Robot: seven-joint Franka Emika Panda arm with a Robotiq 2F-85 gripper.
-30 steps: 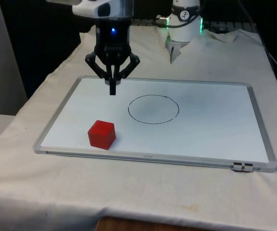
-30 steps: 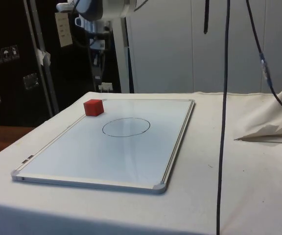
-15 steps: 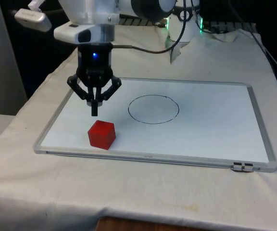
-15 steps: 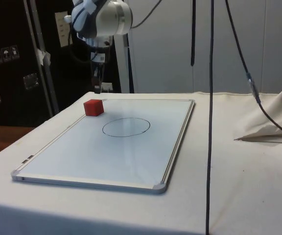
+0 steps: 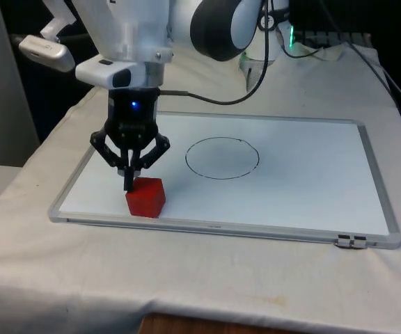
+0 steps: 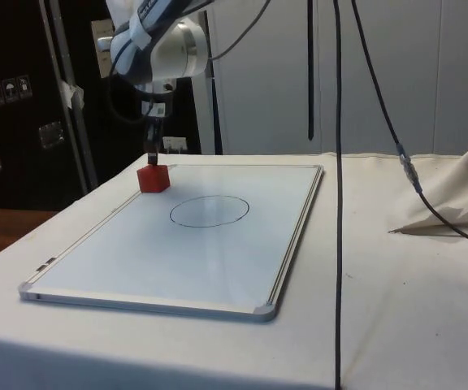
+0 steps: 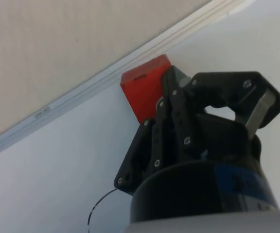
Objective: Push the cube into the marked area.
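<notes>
- Since the earlier frames the gripper (image 5: 128, 186) has come down and forward along the whiteboard (image 5: 312, 174); it was above the board's far edge, then over the cube, and is now at the cube's level, fingertips against it
- Cube (image 5: 145, 197) has shifted slightly from its earlier spot, a touch nearer the board's near frame edge in the front view
- Landmark for all positions: the drawn circle (image 5: 222, 158) on the whiteboard
- Cube: red, flat on the board surface, outside the circle, off toward the front view's left and nearer the camera than the circle; clear gap of bare board between cube and circle line
- Side view: cube (image 6: 153, 178) sits beyond the circle (image 6: 210, 210), near the board's far left corner region, close to the frame
- Gripper fingers are closed together into one narrow tip, nothing held between them; tip touches the cube's side that faces away from the circle, on its upper left corner as seen from the front
- Wrist view: cube (image 7: 142, 90) partly behind the closed fingers (image 7: 166, 104), lying just beside the board's aluminium frame (image 7: 77, 94); a short arc of the circle line (image 7: 97, 209) shows on the gripper side of the cube
- Gripper (image 6: 151, 156) points straight down at the cube in the side view
- Whiteboard lies flat on the white cloth (image 5: 207, 278); circle interior is bare
</notes>
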